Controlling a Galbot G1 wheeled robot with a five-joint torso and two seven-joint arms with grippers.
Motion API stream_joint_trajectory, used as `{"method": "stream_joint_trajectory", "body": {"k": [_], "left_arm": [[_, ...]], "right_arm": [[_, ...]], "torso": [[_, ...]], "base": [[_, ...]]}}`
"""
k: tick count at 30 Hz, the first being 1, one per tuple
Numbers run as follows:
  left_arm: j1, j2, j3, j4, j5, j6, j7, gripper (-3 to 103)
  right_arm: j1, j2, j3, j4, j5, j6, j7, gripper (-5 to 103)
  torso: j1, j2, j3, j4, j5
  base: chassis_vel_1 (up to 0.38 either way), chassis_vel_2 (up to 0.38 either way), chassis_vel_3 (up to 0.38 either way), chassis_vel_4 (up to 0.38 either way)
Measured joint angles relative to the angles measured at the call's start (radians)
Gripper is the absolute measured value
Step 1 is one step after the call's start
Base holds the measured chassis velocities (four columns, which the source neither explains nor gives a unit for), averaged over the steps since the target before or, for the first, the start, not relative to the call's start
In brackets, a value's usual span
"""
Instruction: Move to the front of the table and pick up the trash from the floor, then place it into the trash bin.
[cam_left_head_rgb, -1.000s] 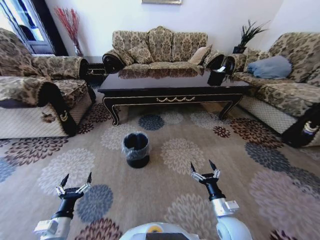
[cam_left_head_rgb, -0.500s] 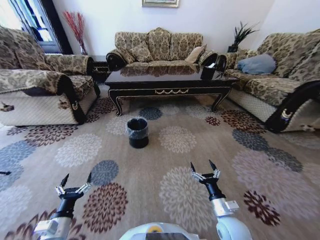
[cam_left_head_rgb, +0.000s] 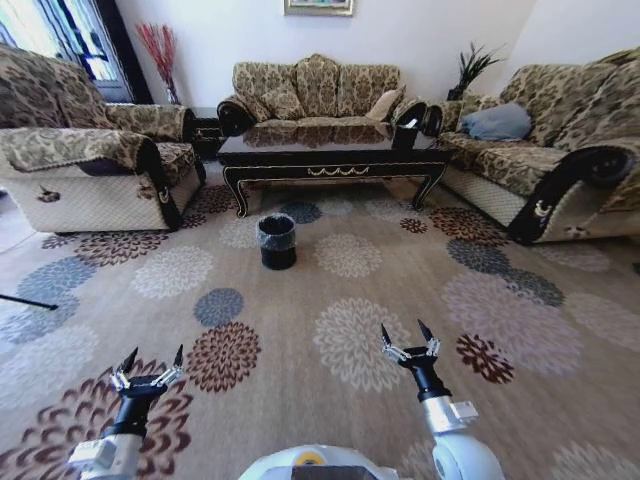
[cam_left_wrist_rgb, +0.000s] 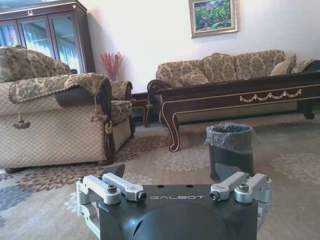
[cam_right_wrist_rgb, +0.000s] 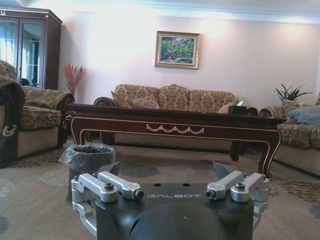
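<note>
Patterned beige carpet (cam_left_head_rgb: 330, 270) with round flower medallions in brown, navy, grey and cream spreads across the floor ahead of you, ringed by damask-upholstered sofas (cam_left_head_rgb: 315, 90). At the far end stands your bench (cam_left_head_rgb: 330, 160), a long low piece of glossy dark wood on curved legs, with gold scroll ornament along its front edge. Just in front of it, toward its left end, sits the trash bin (cam_left_head_rgb: 277, 242): a small round black bucket lined with crinkled clear plastic, well apart from both arms. Your left hand (cam_left_head_rgb: 151, 367) hangs low at the near left, its pointed black fingertips spread and gripping nothing. Your right hand (cam_left_head_rgb: 408, 337) hangs at the near right, likewise spread and empty, above a cream medallion.
</note>
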Motion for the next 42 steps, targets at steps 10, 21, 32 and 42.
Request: {"method": "stream_joint_trajectory", "body": {"k": [10,21,32,42], "left_arm": [[0.000,0.000,0.000,0.000,0.000,0.000,0.000,100],[0.000,0.000,0.000,0.000,0.000,0.000,0.000,100],[0.000,0.000,0.000,0.000,0.000,0.000,0.000,100],[0.000,0.000,0.000,0.000,0.000,0.000,0.000,100]], "right_arm": [[0.000,0.000,0.000,0.000,0.000,0.000,0.000,100],[-0.001,0.000,0.000,0.000,0.000,0.000,0.000,100],[0.000,0.000,0.000,0.000,0.000,0.000,0.000,100],[0.000,0.000,0.000,0.000,0.000,0.000,0.000,100]], "torso": [[0.000,0.000,0.000,0.0000,0.0002],[0.000,0.000,-0.001,0.0000,0.0001],[0.001,0.008,0.006,0.0000,0.0000],[0.003,0.059,0.055,-0.0001,0.0001]], "base": [[0.248,-0.242,-0.247,0.240],[0.235,-0.249,-0.233,0.248],[0.025,-0.020,-0.033,0.032],[0.000,0.000,0.000,0.000]]}}
